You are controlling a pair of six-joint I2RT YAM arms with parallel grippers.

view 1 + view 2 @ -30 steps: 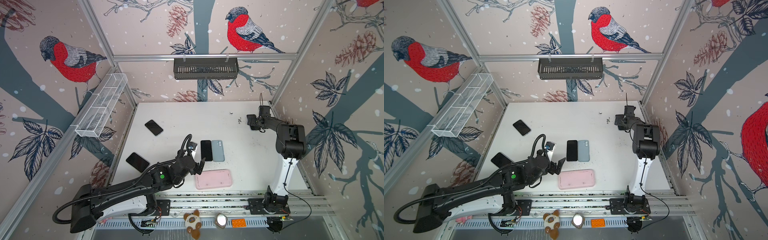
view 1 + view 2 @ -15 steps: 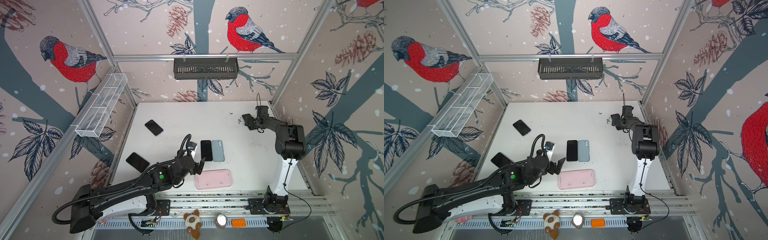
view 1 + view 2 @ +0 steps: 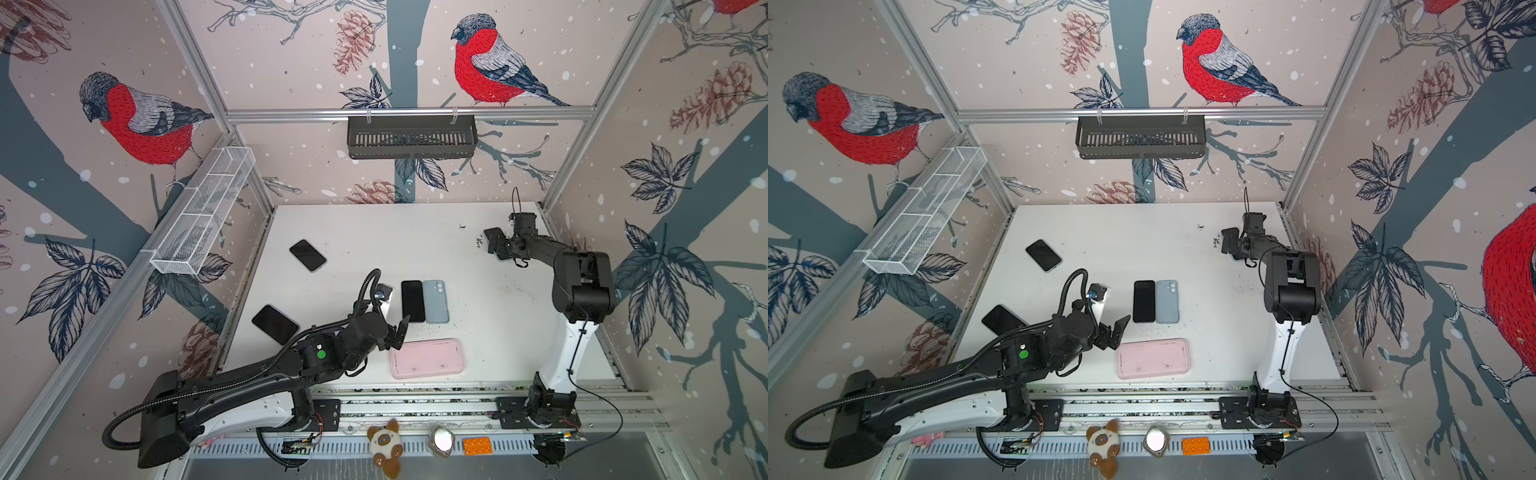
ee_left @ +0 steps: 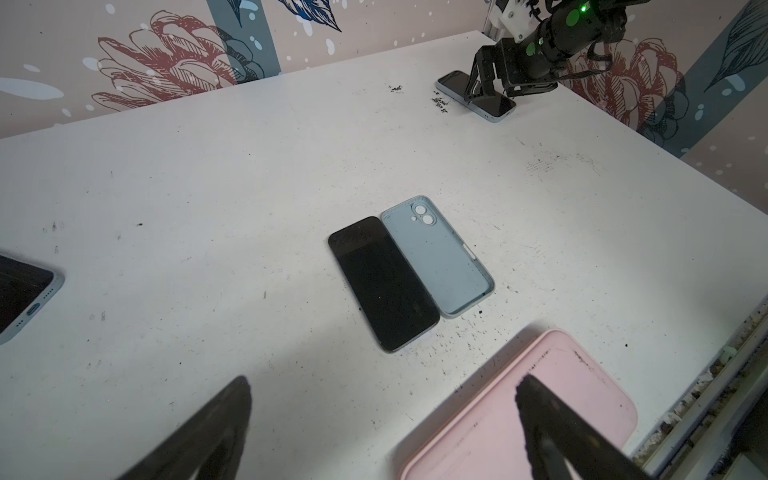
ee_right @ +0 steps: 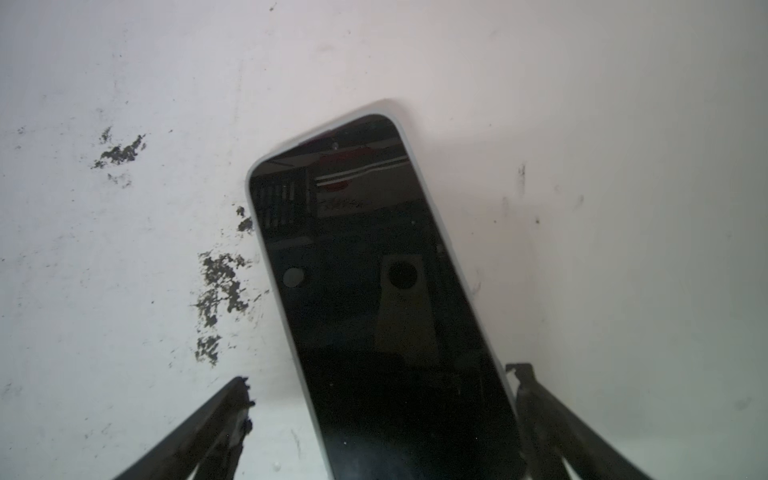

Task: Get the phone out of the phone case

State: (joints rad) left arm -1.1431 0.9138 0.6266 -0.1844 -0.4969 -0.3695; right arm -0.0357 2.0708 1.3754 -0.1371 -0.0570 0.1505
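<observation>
Evidently left jaws gape beside a pink case [image 3: 427,358] (right jaws gape astride the cased phone [image 5: 374,291]).

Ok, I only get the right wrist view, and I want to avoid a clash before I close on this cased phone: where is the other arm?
Observer: The left gripper hovers over the front half of the table, jaws open and empty, well away from the right gripper.
Operator: Anything lying close to my phone?
Observer: No. The cased phone lies alone near the table's far right corner.
Operator: Is any phone out of its case already?
Observer: Yes. Mid-table, a bare phone lies beside an empty blue case.
</observation>
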